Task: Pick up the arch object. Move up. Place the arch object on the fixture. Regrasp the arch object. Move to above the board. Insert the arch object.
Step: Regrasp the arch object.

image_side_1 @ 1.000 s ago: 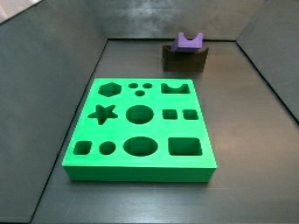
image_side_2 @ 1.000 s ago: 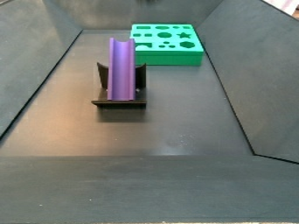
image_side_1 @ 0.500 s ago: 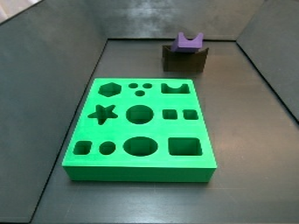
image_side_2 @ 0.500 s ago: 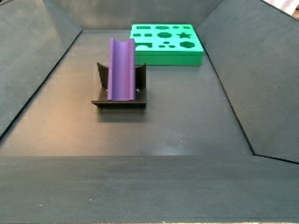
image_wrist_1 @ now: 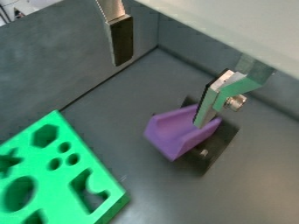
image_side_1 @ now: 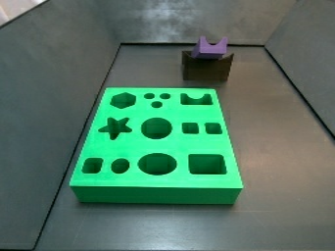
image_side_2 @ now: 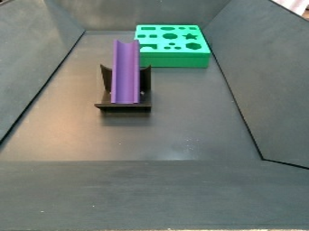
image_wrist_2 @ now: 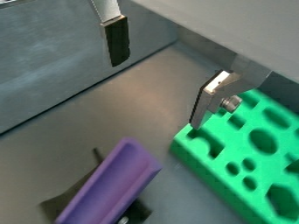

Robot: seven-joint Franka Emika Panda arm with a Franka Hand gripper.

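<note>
No legible text or labels, as far as these small views show.

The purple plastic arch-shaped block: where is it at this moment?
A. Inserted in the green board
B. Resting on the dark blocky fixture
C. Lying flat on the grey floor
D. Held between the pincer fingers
B. The purple plastic arch-shaped block sits on the dark blocky fixture, apart from the green board; in a wrist view the pincer hangs open above it, holding nothing.

We see a dark grey matte floor (image_side_1: 281, 191) in both side views. Plain grey walls (image_side_2: 259, 81) enclose it on each side, and a back wall (image_side_1: 170, 20) closes the far end.
</note>
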